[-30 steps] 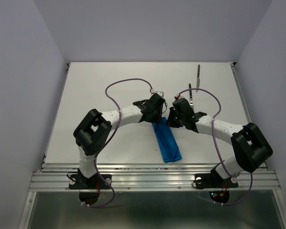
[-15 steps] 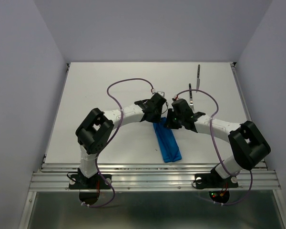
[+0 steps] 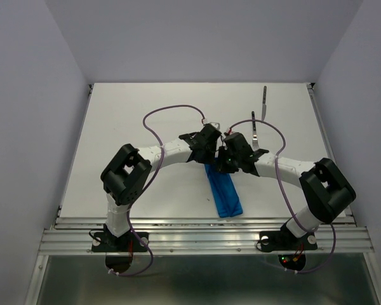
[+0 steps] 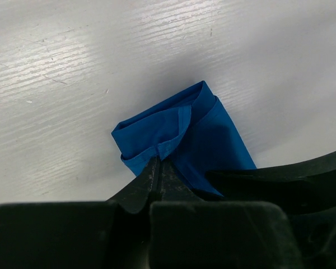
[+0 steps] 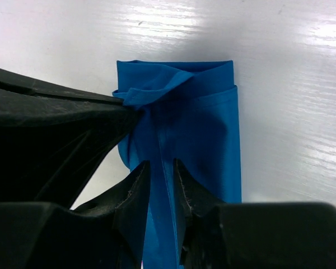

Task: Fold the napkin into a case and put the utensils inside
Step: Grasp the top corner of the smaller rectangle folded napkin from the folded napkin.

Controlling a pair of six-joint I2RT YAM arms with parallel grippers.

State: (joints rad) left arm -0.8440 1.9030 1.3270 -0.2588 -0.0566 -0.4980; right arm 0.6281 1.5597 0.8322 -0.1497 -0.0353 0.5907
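Note:
The blue napkin (image 3: pixel 223 190) lies as a narrow folded case on the table, its open far end (image 4: pixel 168 120) under both grippers. My left gripper (image 4: pixel 158 163) is shut on the upper layer's edge at that end and pulls it up into a small peak (image 5: pixel 135 96). My right gripper (image 5: pixel 161 168) is slightly open, its fingers either side of a lengthwise crease in the cloth and close beside the left gripper (image 5: pixel 56 129). The fork (image 3: pixel 256 135) and the dark-handled knife (image 3: pixel 264 101) lie on the table beyond the right arm, apart from the napkin.
The two wrists (image 3: pixel 219 149) nearly touch above the napkin's far end. Purple cables (image 3: pixel 171 109) loop over both arms. Grey walls (image 3: pixel 25 127) close in the white table (image 3: pixel 133 121) on three sides.
My left gripper has closed on the napkin's edge. The right arm has moved left to the napkin's far end and its jaws have opened a little.

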